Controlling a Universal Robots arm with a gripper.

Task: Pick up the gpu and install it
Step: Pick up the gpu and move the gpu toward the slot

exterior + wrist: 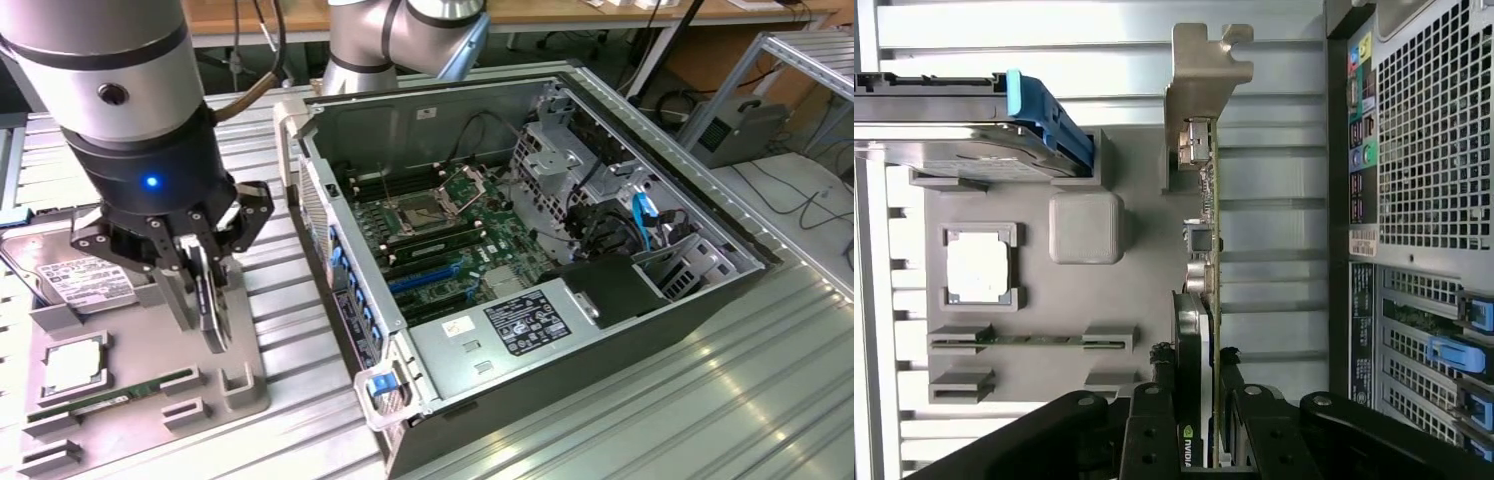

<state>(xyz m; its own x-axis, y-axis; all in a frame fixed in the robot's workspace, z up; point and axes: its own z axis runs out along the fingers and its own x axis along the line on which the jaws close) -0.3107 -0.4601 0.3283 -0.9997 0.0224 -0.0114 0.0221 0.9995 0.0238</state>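
Note:
The gpu [210, 305] is a thin black card standing on edge over the grey parts tray [247, 385] at the exterior view's left. My gripper [200, 285] is shut on its upper part, one finger on each face. In the wrist view the gpu [1200, 250] shows edge-on, its silver end bracket [1204, 70] pointing away from my gripper [1199, 375]. The black fingers [1154, 400] press on the shroud. Whether the card's lower edge still touches the tray I cannot tell.
The open computer case [314, 190] lies beside the tray, its motherboard [441, 235] exposed. On the tray are a hard drive [80, 275], a processor [74, 365] and a green memory stick [107, 395]. The case's perforated rear panel [1434, 150] is near the card.

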